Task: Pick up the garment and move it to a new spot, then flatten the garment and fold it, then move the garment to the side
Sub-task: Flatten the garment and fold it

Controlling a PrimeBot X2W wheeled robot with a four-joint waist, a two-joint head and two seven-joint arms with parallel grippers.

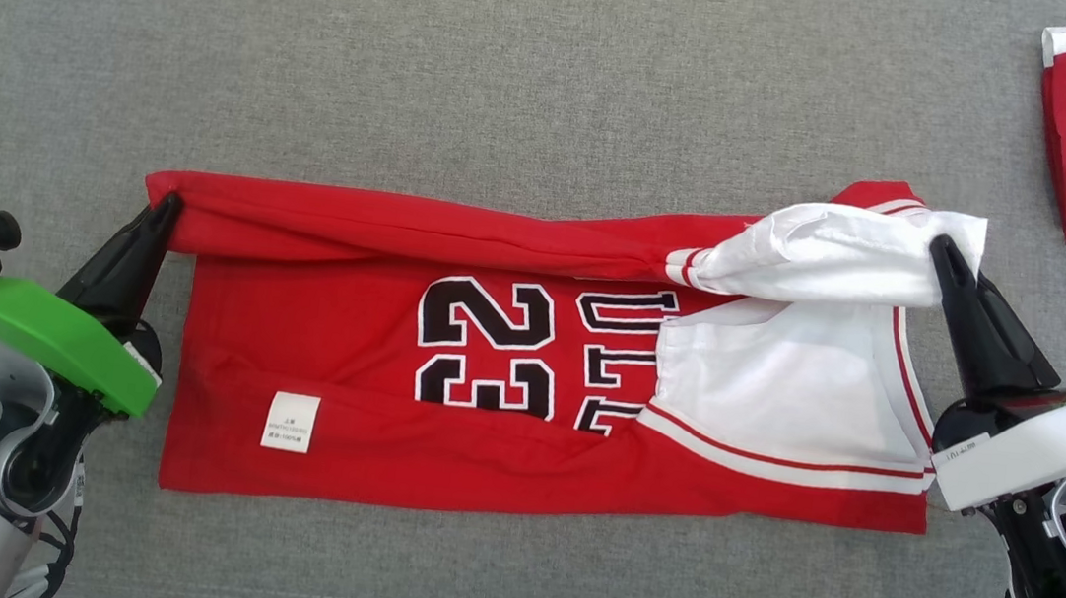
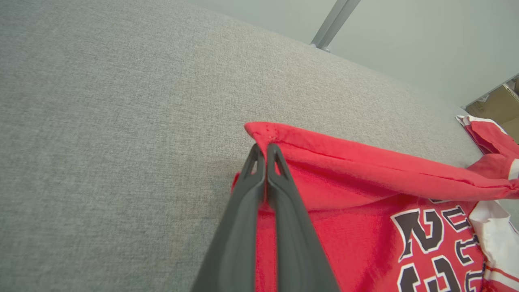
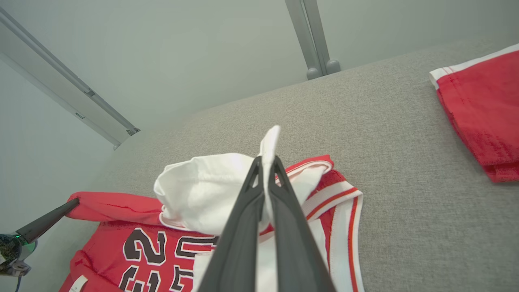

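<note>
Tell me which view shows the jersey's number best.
Head view: the number faces the camera, nearly whole, a red fold hiding its lower edge. Left wrist view clips it at the corner; right wrist view shows it slanted, cropped.

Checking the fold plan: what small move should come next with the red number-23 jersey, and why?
Probably draw both ends toward the robot: the left gripper and right gripper are shut on the lifted far edge of the red number-23 jersey, whose near edge lies flat.
</note>
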